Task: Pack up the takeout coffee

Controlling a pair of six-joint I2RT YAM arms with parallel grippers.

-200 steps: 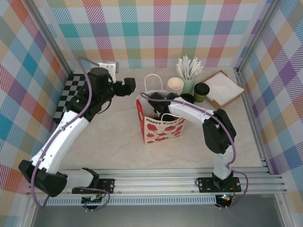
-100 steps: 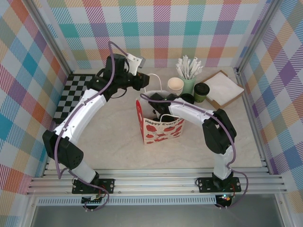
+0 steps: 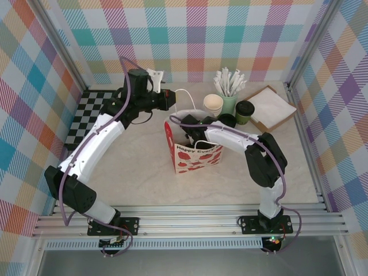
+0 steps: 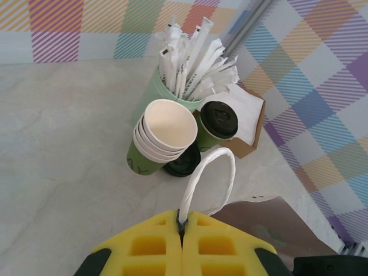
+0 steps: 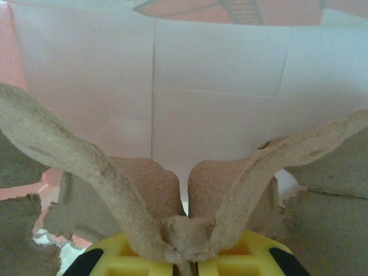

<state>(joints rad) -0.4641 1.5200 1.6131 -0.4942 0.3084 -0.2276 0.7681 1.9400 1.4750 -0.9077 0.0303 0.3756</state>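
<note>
The takeout coffee (image 3: 244, 112), a dark green cup with a black lid (image 4: 217, 122), stands at the back right beside the cream cups. A red-and-white strawberry paper bag (image 3: 198, 158) stands open in the middle of the table. My left gripper (image 3: 167, 99) is shut on the bag's white rope handle (image 4: 214, 167), which is pinched between the yellow fingertips (image 4: 167, 236). My right gripper (image 5: 187, 267) is down inside the bag, shut on a brown pulp cardboard carrier (image 5: 115, 178), with the bag's white inner wall (image 5: 218, 75) just ahead of it.
A stack of cream cups (image 3: 213, 104) stands beside a pale green holder of white stirrers (image 3: 229, 86). A loose black lid (image 4: 183, 164) lies by them. A brown tray of napkins (image 3: 270, 106) is at the back right. A checkered mat (image 3: 86, 115) lies at the left.
My left arm swung in from the left to the bag's top, and its gripper closed on the white handle. The right arm stayed in the bag.
</note>
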